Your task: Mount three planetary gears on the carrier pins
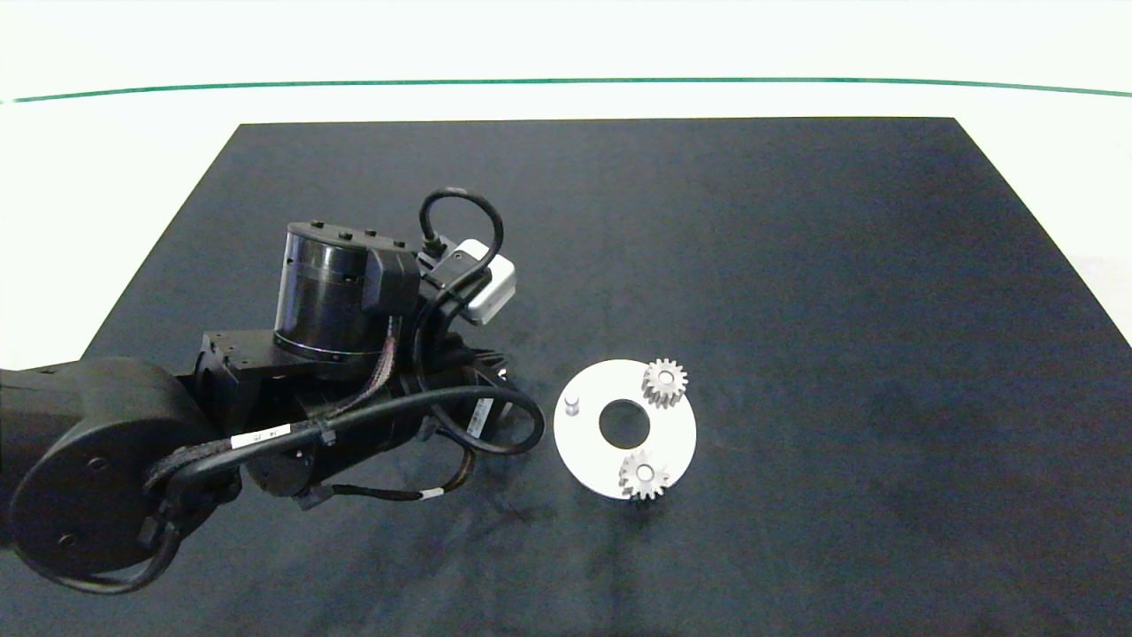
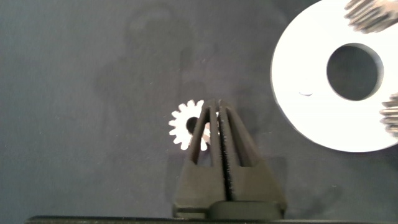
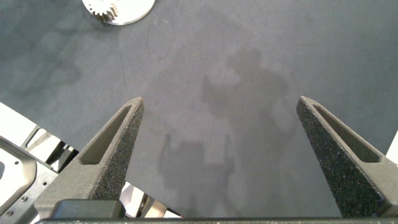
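One dark mat (image 1: 796, 265) covers most of the table, and everything sits on it. The left arm (image 1: 265, 398) reaches in from the left edge of the head view and ends just beside the white disc (image 1: 670, 433), on the disc's left. The left gripper (image 2: 216, 118) has its fingers pressed together over the third planetary gear (image 2: 185, 124); the fingertips lie across the gear's bore side, but they do not pinch its rim. That gear lies flat on the mat, near the disc and apart from it. The right gripper (image 3: 219, 106) hangs over bare mat with its fingers spread wide and nothing between them; the disc's edge and one gear show far off in its wrist view. The disc carries two planetary gears, one (image 1: 664, 382) on the far pin and one (image 1: 644, 476) on the near pin, each overhanging the rim. The remaining carrier pin (image 1: 571, 403) stands bare on the disc's left side.
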Controlling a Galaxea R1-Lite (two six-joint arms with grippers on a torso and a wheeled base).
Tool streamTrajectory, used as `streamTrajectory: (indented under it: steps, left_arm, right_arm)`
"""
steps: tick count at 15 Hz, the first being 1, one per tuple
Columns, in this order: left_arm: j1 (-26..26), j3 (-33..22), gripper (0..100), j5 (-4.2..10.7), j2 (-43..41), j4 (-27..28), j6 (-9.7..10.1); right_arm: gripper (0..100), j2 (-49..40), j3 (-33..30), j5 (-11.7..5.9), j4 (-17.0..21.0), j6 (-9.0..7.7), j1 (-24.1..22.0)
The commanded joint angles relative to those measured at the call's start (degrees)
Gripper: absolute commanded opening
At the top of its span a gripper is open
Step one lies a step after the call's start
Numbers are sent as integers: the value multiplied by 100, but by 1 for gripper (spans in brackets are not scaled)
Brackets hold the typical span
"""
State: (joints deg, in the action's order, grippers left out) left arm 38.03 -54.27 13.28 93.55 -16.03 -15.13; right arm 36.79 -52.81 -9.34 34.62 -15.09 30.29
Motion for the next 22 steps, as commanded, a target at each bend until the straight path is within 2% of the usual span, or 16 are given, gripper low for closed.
streamTrajectory:
  steps: [1,8,13,17,18,20,22]
  left_arm:
    - [-121,66,100,8,32,-5,1]
    - [-411,215,100,8,163,-32,1]
    - [-534,286,100,-62,383,-49,19]
    - [-543,294,93,-71,621,-559,28]
    - [-534,303,91,-71,656,-629,89]
    - [-499,338,87,-53,656,-656,186]
    - [-516,338,84,-53,656,-656,186]
  right_arm:
    - [100,-5,-1,2,18,-11,3]
    - [100,-14,-1,-7,18,-11,3]
    - [100,-14,8,2,18,-11,3]
    - [100,-5,8,2,18,-11,3]
    - [100,-5,8,2,18,-11,3]
    - [100,-5,8,2,18,-11,3]
    - [100,-5,8,2,18,-11,3]
